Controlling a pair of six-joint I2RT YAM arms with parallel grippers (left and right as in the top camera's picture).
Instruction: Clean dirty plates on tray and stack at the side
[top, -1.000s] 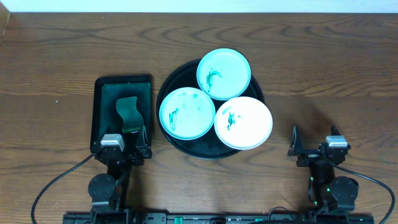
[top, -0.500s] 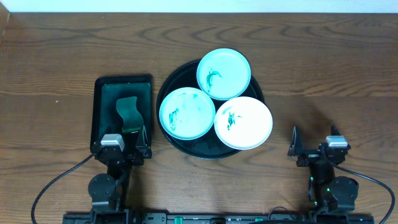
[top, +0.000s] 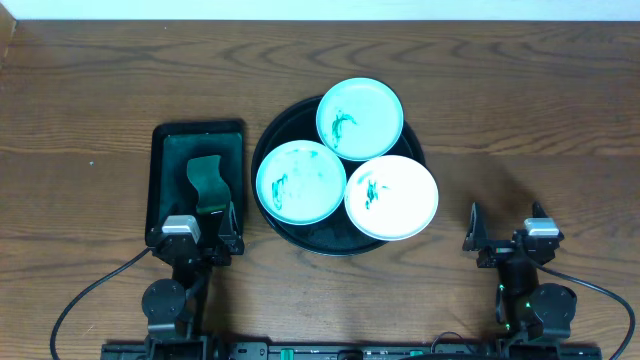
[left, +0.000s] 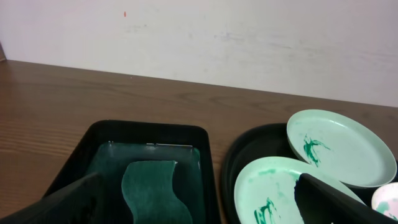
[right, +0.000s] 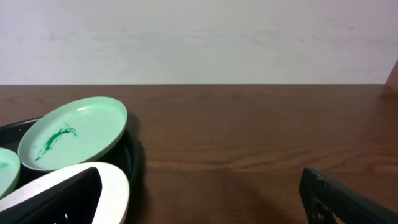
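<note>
**Both claws spread and empty, sponge dead ahead of the left one**

The left claw (top: 197, 228) sits at the near edge of the table (top: 90, 90) with its fingers spread wide and nothing between them. The right claw (top: 508, 235) is the same: wide apart, empty, and parked near the table's front edge.

All three plates lie on the round black tray (top: 322, 245) at mid-table, and none is stacked at the side. Each carries green smears, so cleaning has apparently not begun. The pale teal plate (top: 300, 182) is on the tray's left. The far plate (top: 359, 118) sits at the back, and the white plate (top: 391, 196) on the right juts past the tray's rim. Their rims crowd together, touching or overlapping.

The coming move probably turns on the green sponge (top: 207, 183), which lies in the rectangular tray (top: 156, 190) just left of the round one. It is straight ahead of the left claw and close to it. Its long axis runs away from the claw, along the length of its tray, so the spread fingers are lined up to straddle its narrow width. The left arm is plainly nearer the sponge.

The white plate lies ahead and to the left of the right claw and is the nearest plate to it. That makes it the likely one for the right arm to steady or lift.
</note>
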